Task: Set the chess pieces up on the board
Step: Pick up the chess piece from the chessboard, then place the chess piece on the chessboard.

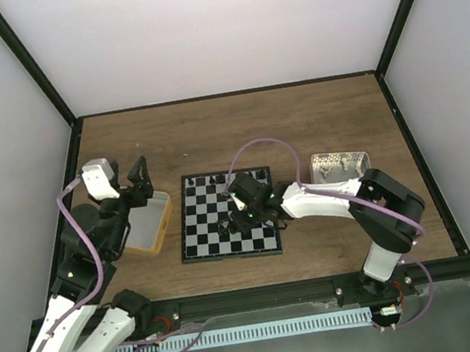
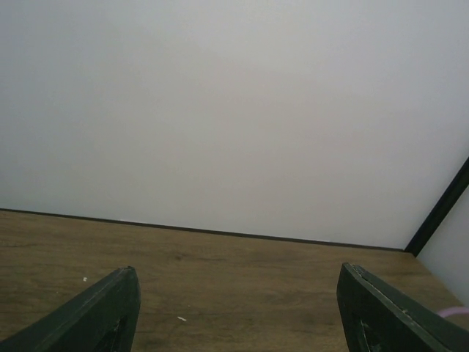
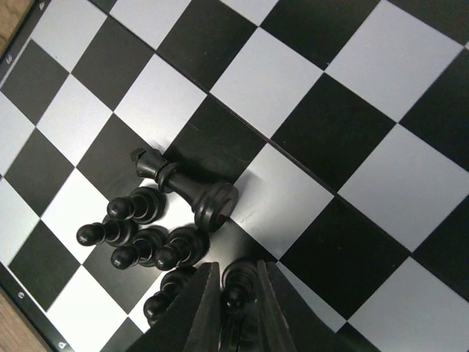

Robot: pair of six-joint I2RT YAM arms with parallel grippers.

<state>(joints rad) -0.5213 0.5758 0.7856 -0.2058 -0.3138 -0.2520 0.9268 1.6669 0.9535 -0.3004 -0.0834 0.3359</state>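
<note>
Board lay mid-worktop, a brown wood-grain surface enclosed by white walls and black corner posts. Black pieces clustered on its squares, a tall piece toppled. Right tool clenched a pawn. Left tool stood released and empty, near the yellow tray.

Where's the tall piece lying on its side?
The tall piece lies on the board, left of centre in the right wrist view, beside the huddled pawns.
</note>
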